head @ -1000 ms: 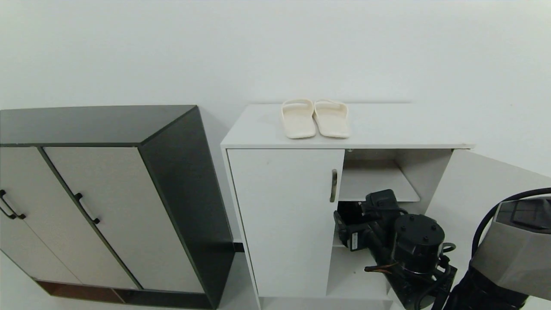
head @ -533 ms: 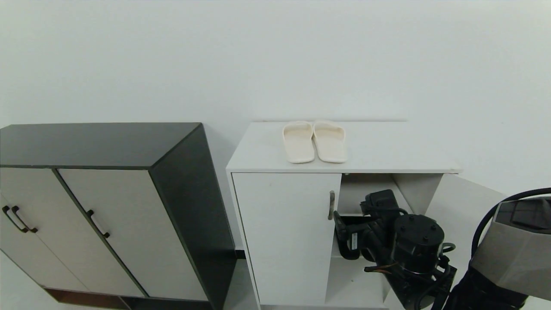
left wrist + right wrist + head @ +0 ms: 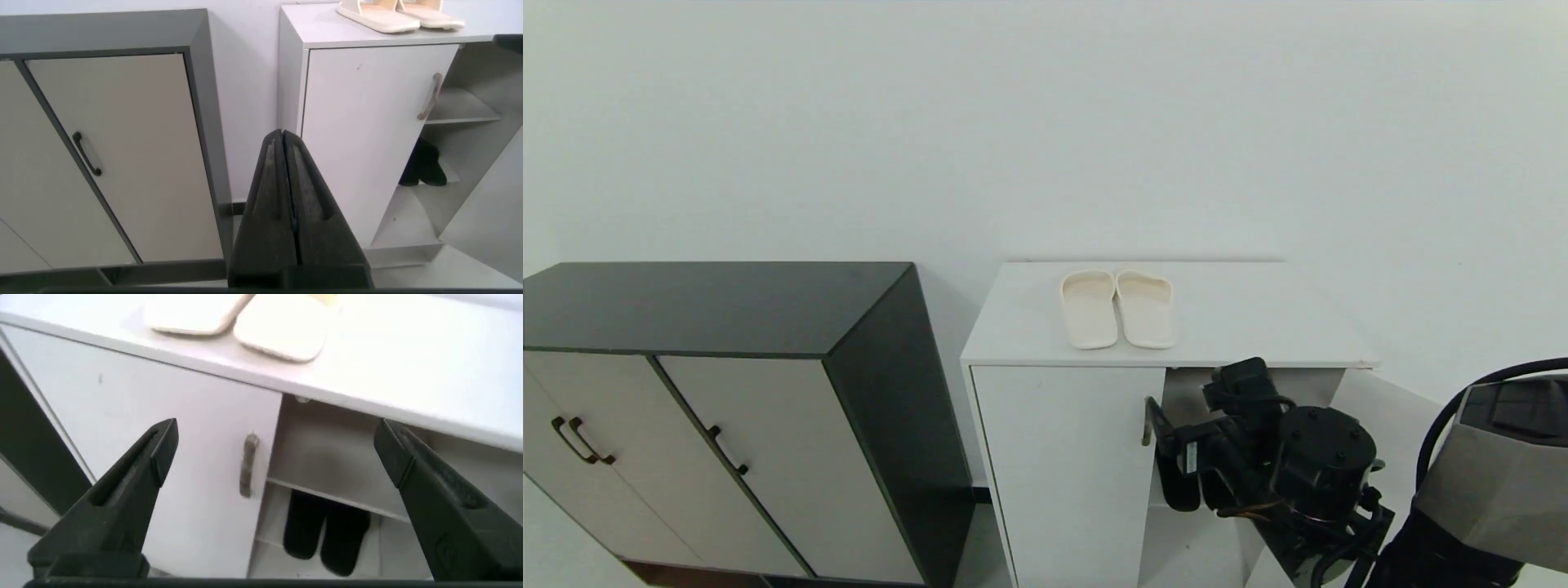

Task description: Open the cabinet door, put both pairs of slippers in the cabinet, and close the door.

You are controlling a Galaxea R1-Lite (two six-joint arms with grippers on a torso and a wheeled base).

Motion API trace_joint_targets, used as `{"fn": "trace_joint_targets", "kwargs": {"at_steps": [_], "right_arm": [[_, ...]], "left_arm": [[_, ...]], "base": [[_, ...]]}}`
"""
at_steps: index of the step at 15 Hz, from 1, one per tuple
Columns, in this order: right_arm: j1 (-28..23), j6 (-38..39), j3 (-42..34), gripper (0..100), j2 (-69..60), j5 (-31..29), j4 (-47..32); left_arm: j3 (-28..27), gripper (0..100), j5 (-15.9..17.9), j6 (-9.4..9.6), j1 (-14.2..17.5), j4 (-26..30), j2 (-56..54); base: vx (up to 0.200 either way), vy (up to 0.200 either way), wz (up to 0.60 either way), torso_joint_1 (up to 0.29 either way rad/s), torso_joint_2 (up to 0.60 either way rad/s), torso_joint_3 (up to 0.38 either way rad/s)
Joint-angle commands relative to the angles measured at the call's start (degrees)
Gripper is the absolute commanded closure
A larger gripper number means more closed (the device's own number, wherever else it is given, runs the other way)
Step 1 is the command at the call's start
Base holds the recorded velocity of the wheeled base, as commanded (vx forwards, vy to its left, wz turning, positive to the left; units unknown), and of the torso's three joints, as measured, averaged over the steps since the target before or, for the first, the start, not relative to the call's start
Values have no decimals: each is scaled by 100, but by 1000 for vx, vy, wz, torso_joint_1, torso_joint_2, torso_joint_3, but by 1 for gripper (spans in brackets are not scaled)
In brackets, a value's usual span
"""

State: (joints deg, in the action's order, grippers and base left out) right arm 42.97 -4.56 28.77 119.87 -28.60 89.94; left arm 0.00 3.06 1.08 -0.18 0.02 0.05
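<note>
The white cabinet (image 3: 1258, 327) carries a cream pair of slippers (image 3: 1116, 309) on its top, left of the top's middle. They lie flat and side by side, just about touching. Their long axes run from the cabinet's front edge back to the wall, with the strap ends at the wall and the heels near the front edge. Inside the cabinet, on a shelf below the upper shelf, a black pair of slippers (image 3: 327, 531) sits side by side with its long axis running into the cabinet. Which end faces out cannot be told. The cabinet's right door (image 3: 490, 204) stands swung open. Its left door (image 3: 1066, 465) is closed, with an upright handle (image 3: 248, 465) at the edge next to the opening. The right gripper (image 3: 1168, 457) is held level in front of the cabinet's open half, just below the top, pointing into it with its fingers (image 3: 122, 506) spread wide and gripping nothing. The left gripper (image 3: 283, 143) hangs low and well back from the cabinet, its fingers pressed together, empty, aimed at the gap between the cabinet and the dark cabinet (image 3: 727, 302) to its left.
</note>
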Motion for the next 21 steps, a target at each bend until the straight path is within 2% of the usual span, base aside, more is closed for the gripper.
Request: {"fn": "trace_joint_targets", "kwargs": {"at_steps": [1,2,4,9,10,12,13,15,21], "right_arm": [[9,-133,-56,0,54,65,6],[9,-177,129,0,36,65,6],[27,-98,630,0,-315,56,-943],[326,1133,2853,0,-1229,-304,-5180],[352,1405,3390,0,-1229,-489,-5865],[361,1862,4005,0,-1176,-638,-6762],[352,2038,4128,0,-1133,-691,-7008],[361,2064,4119,0,-974,-708,-6990],[352,1836,4251,0,-421,-700,-6437]], "left_arm": [[0,100,2,6,1,6,4],[0,100,2,-3,1,6,4],[0,100,2,32,1,-2,4],[0,100,2,23,1,6,4],[0,100,2,23,1,6,4],[0,100,2,23,1,6,4],[0,100,2,23,1,6,4],[0,100,2,32,1,6,4],[0,100,2,23,1,6,4]], "base": [[0,0,0,61,-110,-66],[0,0,0,22,-51,-36],[0,0,0,0,0,0],[0,0,0,0,0,0],[0,0,0,0,0,0],[0,0,0,0,0,0],[0,0,0,0,0,0],[0,0,0,0,0,0],[200,0,0,2,-2,4]]}}
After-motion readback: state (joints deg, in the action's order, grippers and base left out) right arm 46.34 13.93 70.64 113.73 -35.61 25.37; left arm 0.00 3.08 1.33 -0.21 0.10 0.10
